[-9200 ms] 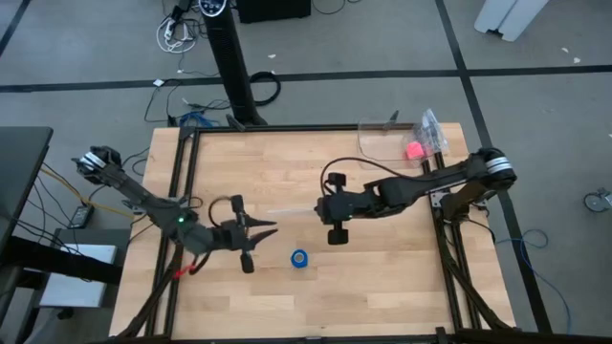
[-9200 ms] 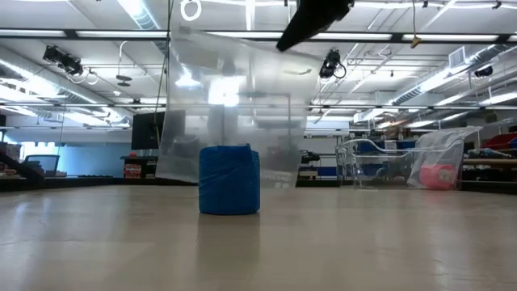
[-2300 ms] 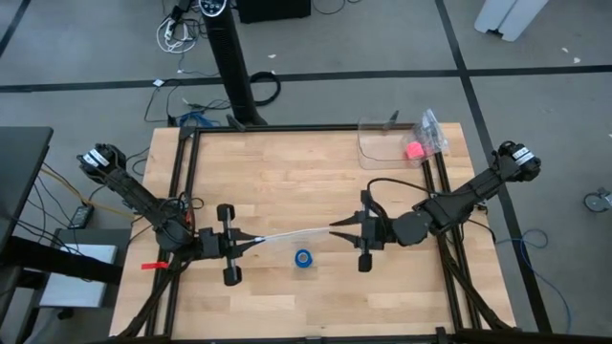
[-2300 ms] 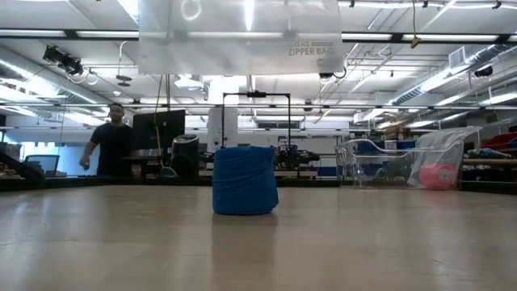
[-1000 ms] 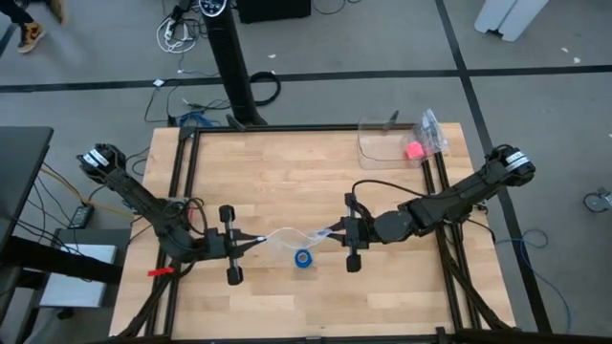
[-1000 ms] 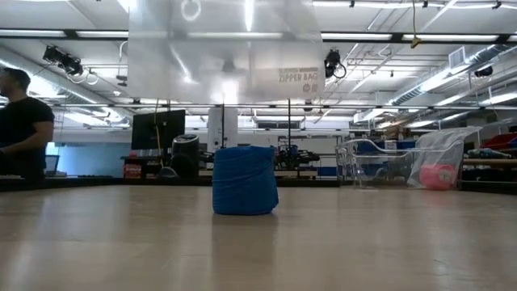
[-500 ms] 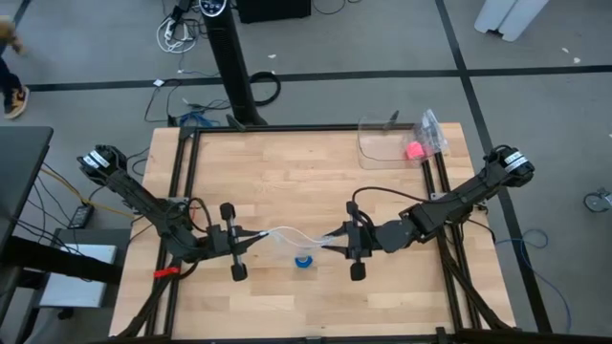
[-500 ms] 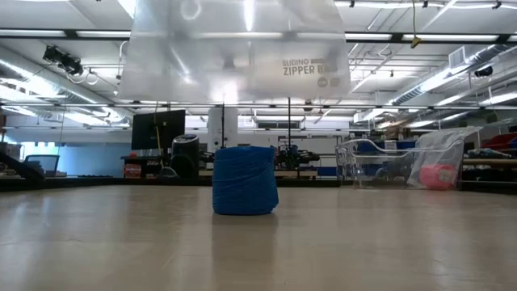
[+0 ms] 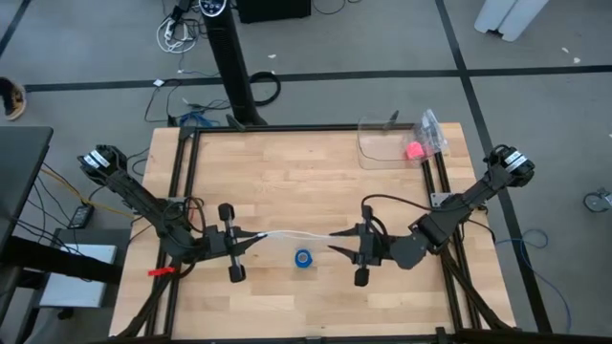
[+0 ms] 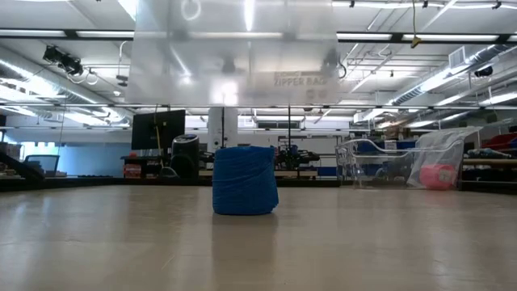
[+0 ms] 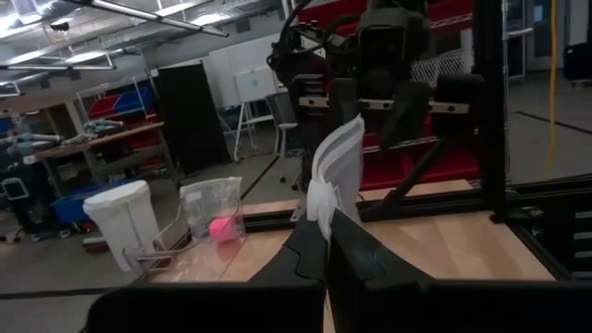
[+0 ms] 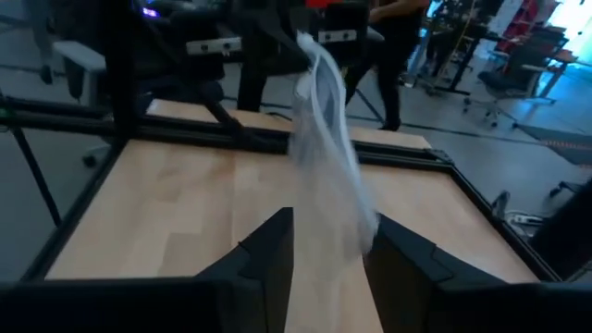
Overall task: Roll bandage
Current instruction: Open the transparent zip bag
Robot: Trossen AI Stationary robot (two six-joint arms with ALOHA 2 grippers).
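Overhead, clear bag [image 10: 234,56], "ZIPPER BAG" lettering

The bandage [image 10: 245,180], a bright blue roll, stands upright on the wooden table [image 10: 258,242] near the middle. Above it hangs a clear zipper bag [image 10: 234,52] with lettering at its lower right. To the right, farther back, a clear container [image 10: 384,166] sits beside a clear bag holding a pink ball [image 10: 437,176].
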